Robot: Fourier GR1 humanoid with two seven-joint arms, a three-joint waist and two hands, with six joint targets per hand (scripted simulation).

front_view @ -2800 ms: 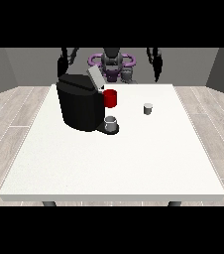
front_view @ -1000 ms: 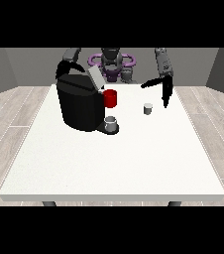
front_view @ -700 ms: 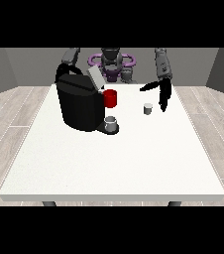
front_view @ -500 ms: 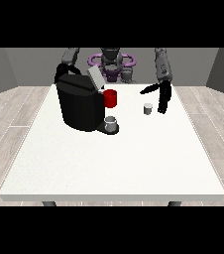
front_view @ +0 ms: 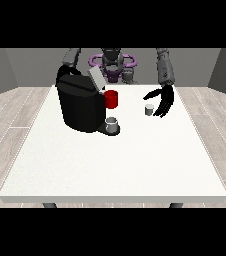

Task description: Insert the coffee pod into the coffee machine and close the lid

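White table (front_view: 135, 165): hand at view's right (front_view: 163, 102), fingers spread and holding nothing, flanks coffee pod (front_view: 148, 110) near far edge, set to grasp; coffee machine (front_view: 81, 102) lid (front_view: 96, 79) up.

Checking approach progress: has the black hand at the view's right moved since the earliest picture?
Yes. The hand at the view's right came down towards the small grey coffee pod.

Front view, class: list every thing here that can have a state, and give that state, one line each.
coffee machine: upright on the table, lid raised.
coffee pod: upright on the table, outside the machine, not held.
cup: standing on the machine's tray.
hand at the view's right: open, fingers spread beside the pod.
hand at the view's left: hidden behind the machine.
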